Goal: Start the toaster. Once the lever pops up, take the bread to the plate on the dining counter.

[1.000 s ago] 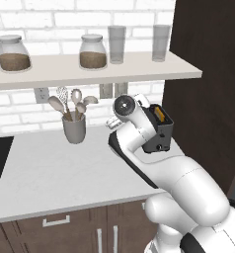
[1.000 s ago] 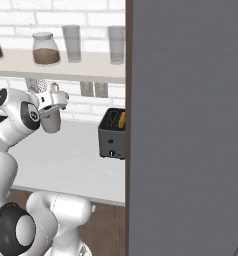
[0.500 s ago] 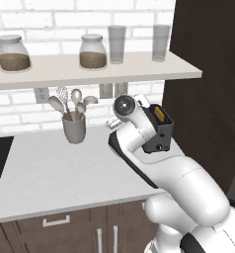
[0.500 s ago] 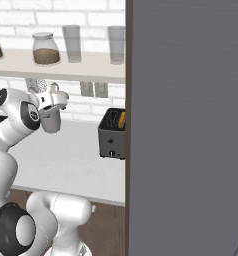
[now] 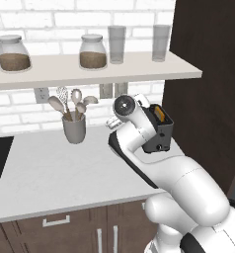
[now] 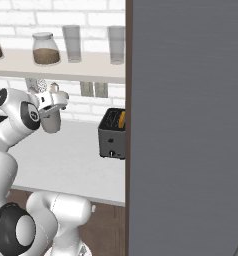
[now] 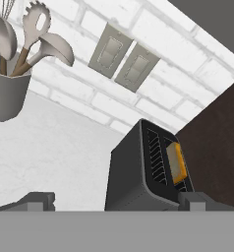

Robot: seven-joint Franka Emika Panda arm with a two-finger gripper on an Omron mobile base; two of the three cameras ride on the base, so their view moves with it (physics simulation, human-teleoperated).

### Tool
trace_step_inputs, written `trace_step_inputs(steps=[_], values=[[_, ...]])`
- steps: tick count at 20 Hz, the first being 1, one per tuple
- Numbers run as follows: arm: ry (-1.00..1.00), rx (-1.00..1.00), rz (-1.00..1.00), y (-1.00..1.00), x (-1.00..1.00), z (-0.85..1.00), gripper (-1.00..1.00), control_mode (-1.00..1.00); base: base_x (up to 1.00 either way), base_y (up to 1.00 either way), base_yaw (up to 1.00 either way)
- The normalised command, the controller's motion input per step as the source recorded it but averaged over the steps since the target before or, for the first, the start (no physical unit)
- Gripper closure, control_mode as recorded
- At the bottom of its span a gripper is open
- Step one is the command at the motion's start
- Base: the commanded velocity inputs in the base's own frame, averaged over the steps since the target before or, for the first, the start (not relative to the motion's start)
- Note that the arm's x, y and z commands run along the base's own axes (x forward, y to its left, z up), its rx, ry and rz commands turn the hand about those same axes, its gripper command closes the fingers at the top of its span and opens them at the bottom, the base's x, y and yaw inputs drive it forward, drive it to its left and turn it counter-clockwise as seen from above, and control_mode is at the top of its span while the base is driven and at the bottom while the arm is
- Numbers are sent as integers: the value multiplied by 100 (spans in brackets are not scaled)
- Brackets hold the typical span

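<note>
The toaster (image 7: pixel 148 172) sits in the lower middle of the hand view, a boxy dark grey-black body with a rounded rim around its top and two long slots running side by side. The bread (image 7: pixel 177 162), a small golden-yellow slice with a slightly darker edge, stands in the slot nearer the dark brown panel (image 7: pixel 217 147) at the right of that view and pokes a little above the toaster's top. In the right base view the toaster (image 6: pixel 112 135) stands at the centre of the frame on the white worktop (image 6: pixel 66 160), its narrow face showing a small knob low down, with the bread (image 6: pixel 122 119) as a yellow sliver at its top right, just beside the edge of a tall grey panel (image 6: pixel 186 125). In the left base view the toaster (image 5: pixel 159 131) is right of centre, partly behind the white arm, with the bread (image 5: pixel 160 114) visible at its top. The gripper (image 7: pixel 116 201) hangs apart from the toaster with its two dark fingertips spread wide at the bottom of the hand view, nothing between them. A grey utensil holder (image 7: pixel 8 93) with spoons and a whisk stands at the upper left of the hand view, and two wall switches (image 7: pixel 124 61) sit on the white brick wall above the toaster. Jars (image 5: pixel 93 52) and glasses (image 5: pixel 117 44) line the shelf across the top of the left base view.
</note>
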Motion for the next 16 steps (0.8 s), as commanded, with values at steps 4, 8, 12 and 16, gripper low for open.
trace_step_inputs(steps=[4,8,12,16], values=[[0,0,0,0,0,0,-100,-100,0,0,0],[0,0,0,0,0,0,-100,-100,0,0,0],[0,0,0,0,0,0,-100,-100,0,0,0],[0,0,0,0,0,0,-100,-100,0,0,0]])
